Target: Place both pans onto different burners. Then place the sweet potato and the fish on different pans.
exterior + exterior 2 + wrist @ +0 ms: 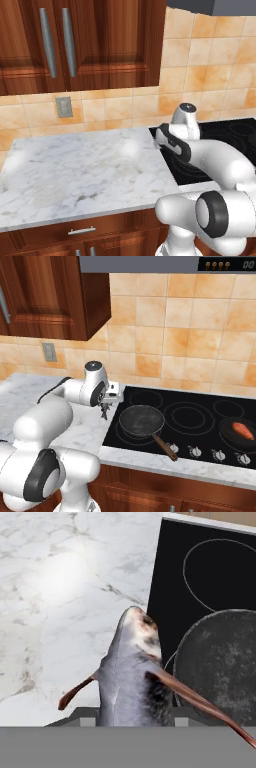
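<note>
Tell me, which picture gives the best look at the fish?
The hand view: the fish is close up there, grey body and dark fins plain, held in the gripper above the counter beside a pan. The right base view shows it as a small dark shape under the gripper. In the left base view the arm covers it.

My glossy white, rounded robot arm (47, 426) carries dark grey joint rings, a black cable and a black-capped wrist.

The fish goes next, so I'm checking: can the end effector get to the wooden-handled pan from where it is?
Probably yes. The end effector, shut on the fish, hangs beside the empty pan; nothing stands between.
</note>
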Tool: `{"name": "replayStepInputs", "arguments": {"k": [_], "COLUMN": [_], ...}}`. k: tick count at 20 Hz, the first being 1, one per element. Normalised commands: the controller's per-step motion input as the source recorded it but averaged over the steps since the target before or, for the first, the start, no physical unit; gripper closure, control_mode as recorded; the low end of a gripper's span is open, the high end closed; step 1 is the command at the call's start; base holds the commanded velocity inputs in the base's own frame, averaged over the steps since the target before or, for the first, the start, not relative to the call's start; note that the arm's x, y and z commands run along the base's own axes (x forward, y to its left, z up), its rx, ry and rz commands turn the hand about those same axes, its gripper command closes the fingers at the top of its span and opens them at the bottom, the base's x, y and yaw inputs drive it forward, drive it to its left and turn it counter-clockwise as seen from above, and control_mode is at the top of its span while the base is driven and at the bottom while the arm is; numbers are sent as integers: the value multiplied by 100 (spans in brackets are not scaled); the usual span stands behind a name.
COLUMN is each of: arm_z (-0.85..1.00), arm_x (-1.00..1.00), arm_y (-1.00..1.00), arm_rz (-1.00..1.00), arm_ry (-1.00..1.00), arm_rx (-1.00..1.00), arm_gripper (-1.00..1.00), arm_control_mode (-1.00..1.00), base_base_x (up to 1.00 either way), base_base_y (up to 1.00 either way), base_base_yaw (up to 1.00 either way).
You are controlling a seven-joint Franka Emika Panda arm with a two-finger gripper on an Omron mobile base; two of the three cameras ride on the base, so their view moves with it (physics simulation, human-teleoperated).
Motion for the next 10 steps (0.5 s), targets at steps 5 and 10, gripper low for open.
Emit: {"name": "replayStepInputs", "arguments": {"k": [5,10], "arm_z": [20,5], "arm_x": [-10,-7], "arm_y": [-34,-36], "arm_rz": [0,-1], "arm_ry": [-1,0], "arm_rx": [0,0], "arm_gripper": [100,100], "arm_control_mode": [-100,-100], "base_base_x": [0,0], "base_base_y": [0,0], "base_base_yaw": [0,0]}}
